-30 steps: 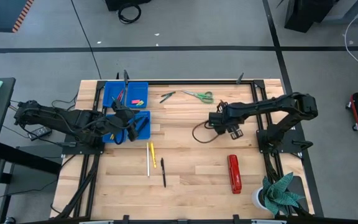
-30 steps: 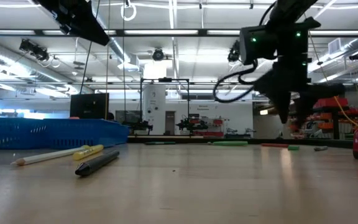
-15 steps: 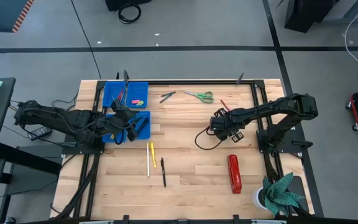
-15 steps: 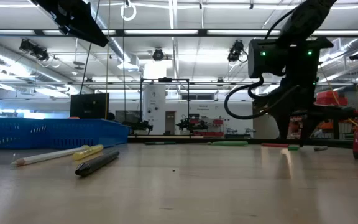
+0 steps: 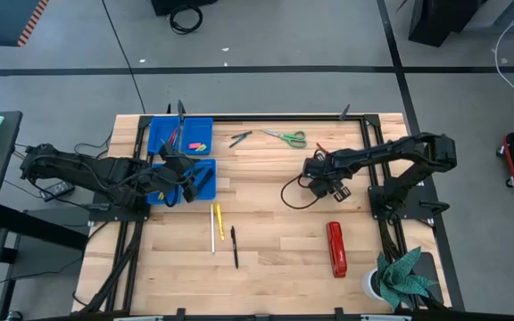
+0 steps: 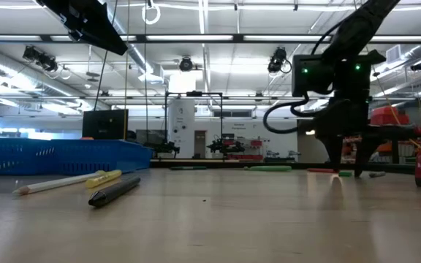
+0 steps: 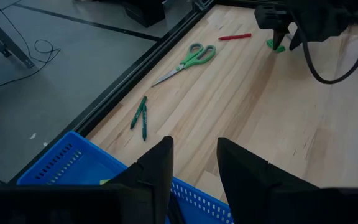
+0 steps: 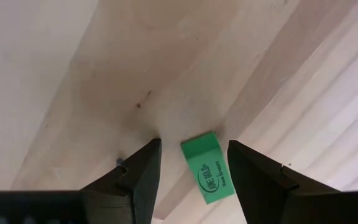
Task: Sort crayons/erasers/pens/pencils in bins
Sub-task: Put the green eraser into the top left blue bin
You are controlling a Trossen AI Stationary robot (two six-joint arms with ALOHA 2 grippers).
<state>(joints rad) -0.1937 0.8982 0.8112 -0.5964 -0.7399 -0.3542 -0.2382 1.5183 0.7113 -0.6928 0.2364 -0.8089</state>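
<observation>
1. The right gripper has dropped low, lining up a pick.
2. Its jaws are spread wide, straddling a green eraser lying flat between them, untouched.
3. The left gripper, jaws parted and empty, hovers over the bins.

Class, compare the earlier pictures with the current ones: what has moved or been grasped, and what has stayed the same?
The right hand has come down low; its open fingers now straddle a green eraser, not yet grasped. The left hand stays over the blue bins; the pencils and stapler lie unmoved.
</observation>
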